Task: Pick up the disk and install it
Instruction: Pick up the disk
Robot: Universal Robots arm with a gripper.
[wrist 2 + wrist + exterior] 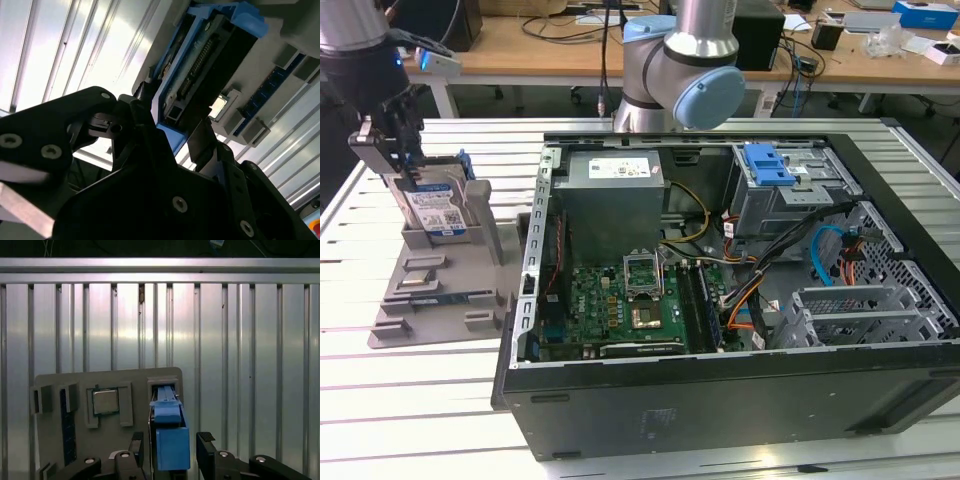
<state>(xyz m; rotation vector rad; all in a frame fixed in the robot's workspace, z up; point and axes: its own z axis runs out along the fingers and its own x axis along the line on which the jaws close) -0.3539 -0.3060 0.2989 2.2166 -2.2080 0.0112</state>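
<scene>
Disk (435,212) stood on end in the grey holder (430,285) on the counter (410,400), at the exterior view's left, long axis roughly upright, directly under the claw (170,442), whose parted fingers (206,442) straddled its blue rail with gaps either side.

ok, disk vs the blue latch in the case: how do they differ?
The disk stands on edge in the grey holder outside the case. The latch sits atop the drive cage inside it. The disk carries a white-and-blue label, while the latch is plain blue. The hand straddles the disk, and nothing is at the latch. Both have blue plastic.
</scene>
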